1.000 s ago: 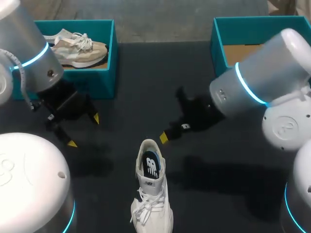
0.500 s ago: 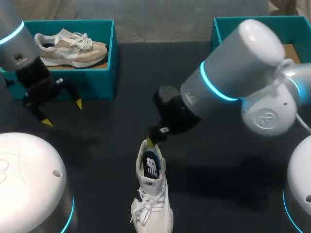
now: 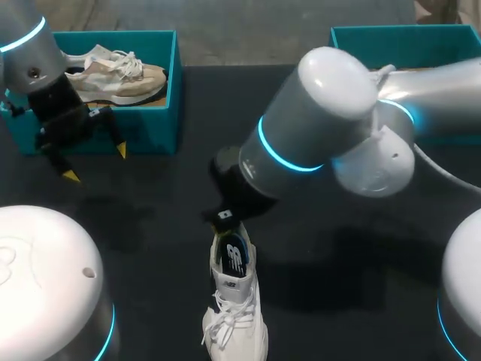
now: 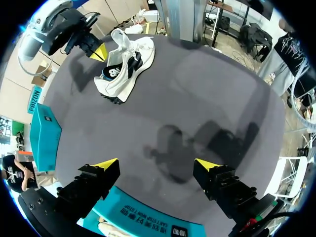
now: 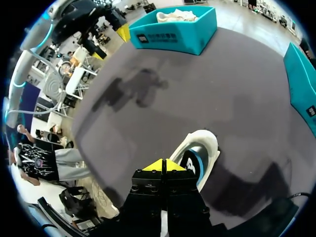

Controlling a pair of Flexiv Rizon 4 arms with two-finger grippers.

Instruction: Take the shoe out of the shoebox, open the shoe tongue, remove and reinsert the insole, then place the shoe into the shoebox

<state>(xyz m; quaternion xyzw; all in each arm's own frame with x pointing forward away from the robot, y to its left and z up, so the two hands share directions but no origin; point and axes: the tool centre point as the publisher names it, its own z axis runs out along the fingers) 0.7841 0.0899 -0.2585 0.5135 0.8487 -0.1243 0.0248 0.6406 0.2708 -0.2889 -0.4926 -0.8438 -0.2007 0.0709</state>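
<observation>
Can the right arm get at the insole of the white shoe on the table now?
Probably yes: the right gripper hangs shut right at the heel of the white shoe, and the insole lies uncovered inside.

Silver arms (image 3: 323,98), cyan rings (image 3: 285,160), yellow-tipped black pincers (image 4: 156,163) (image 5: 162,165)

We are seeing the shoe (image 3: 234,316) cropped at its toe, and our right arm (image 3: 323,113) partly hiding the shoebox (image 3: 353,37) at the table's far right corner.

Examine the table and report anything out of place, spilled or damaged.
Nothing looks spilled or damaged. The white shoe stands upright on the table, outside any box, with the right end effector closed at its heel.
</observation>
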